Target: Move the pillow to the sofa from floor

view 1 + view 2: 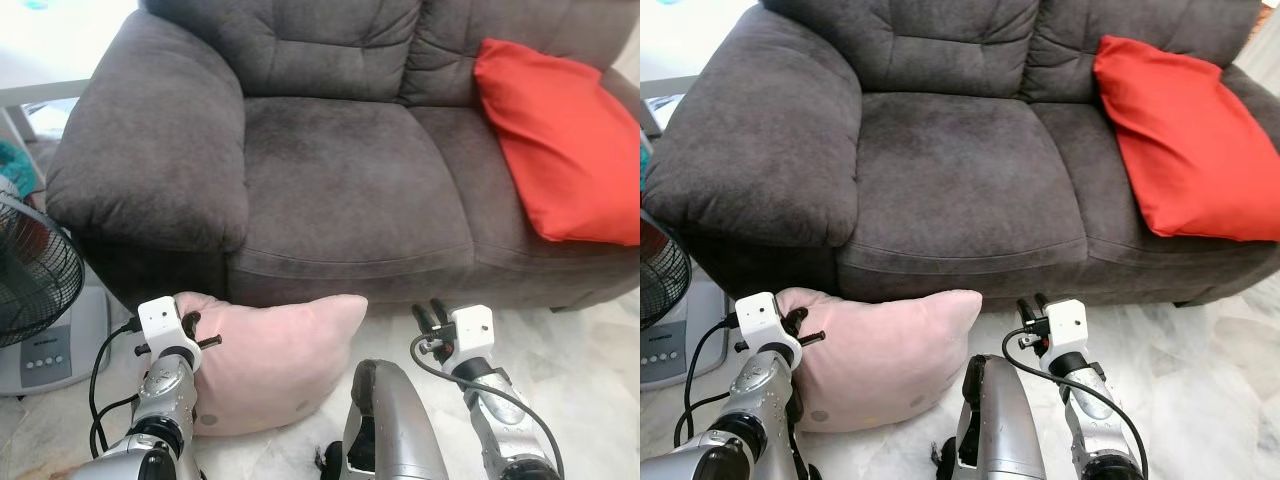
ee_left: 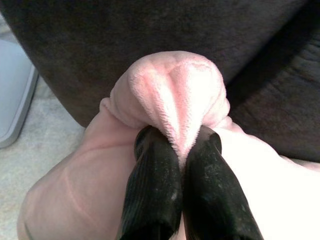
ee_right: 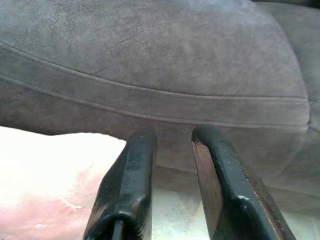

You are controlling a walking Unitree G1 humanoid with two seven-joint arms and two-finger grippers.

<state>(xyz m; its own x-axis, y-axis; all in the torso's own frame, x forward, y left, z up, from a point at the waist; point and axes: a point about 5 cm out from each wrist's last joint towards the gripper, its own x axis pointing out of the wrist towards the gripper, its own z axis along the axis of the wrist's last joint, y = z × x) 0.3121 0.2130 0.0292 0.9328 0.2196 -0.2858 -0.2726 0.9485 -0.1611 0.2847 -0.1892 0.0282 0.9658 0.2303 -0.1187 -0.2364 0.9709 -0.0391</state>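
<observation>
Left eye view shows the pink pillow [image 1: 270, 360] on the pale tiled floor [image 1: 570, 350], pressed up against the front base of the dark grey sofa [image 1: 340, 170], below the edge of its left seat cushion and beside the left armrest. The left gripper [image 2: 182, 145] has its two black fingers pressed together on a bunched corner of the pillow, the one nearest the armrest. The right gripper [image 3: 172, 137] hovers just off the pillow's other corner, in front of the sofa's seat edge, fingers spread with nothing between them. A red cushion [image 1: 565, 140] leans against the backrest on the sofa's right seat. A fan [image 1: 35, 290] stands on the floor beyond the left armrest.
</observation>
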